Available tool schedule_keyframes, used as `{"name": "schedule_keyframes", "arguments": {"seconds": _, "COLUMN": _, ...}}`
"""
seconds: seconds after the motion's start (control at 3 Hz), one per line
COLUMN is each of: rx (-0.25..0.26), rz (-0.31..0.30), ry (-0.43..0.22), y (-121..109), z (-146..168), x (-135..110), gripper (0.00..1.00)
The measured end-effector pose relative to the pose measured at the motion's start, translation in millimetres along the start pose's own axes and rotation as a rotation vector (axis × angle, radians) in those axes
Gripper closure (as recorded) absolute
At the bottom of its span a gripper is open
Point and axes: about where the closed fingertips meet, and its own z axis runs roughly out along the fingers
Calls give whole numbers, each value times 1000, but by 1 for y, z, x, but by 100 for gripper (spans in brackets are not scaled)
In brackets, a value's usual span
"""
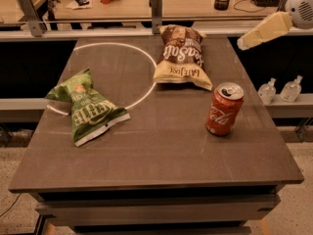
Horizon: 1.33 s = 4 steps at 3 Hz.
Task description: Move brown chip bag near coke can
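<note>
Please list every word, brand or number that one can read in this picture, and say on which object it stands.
"Sea Salt": large white letters on the brown chip bag.
Dark word on its cream lower part: too blurred to read.
"Coca-Cola": white script on the coke can.
"KETTLE", it seems: white letters, upside down, on the green chip bag.
The gripper, upper right, off the table: no text visible.

The brown chip bag (180, 58) lies flat at the far side of the table (156, 165), its edge on a white circle (105, 45). The coke can (224, 108) stands upright nearer, apart from it. A green chip bag (87, 106) lies at the left. The gripper (250, 39) hangs off the far right corner.
</note>
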Motion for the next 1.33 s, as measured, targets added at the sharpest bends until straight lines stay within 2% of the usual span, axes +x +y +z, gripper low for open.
{"name": "schedule_keyframes", "arguments": {"seconds": 0.33, "rx": -76, "rz": 11, "ry": 3, "y": 2, "z": 40, "x": -18, "gripper": 0}}
{"name": "schedule_keyframes", "arguments": {"seconds": 0.67, "rx": -127, "rz": 0, "ry": 30, "y": 14, "z": 86, "x": -32, "gripper": 0}}
{"name": "schedule_keyframes", "arguments": {"seconds": 1.0, "rx": -160, "rz": 4, "ry": 69, "y": 31, "z": 127, "x": -43, "gripper": 0}}
{"name": "schedule_keyframes", "arguments": {"seconds": 1.33, "rx": -235, "rz": 26, "ry": 119, "y": 61, "z": 160, "x": -48, "gripper": 0}}
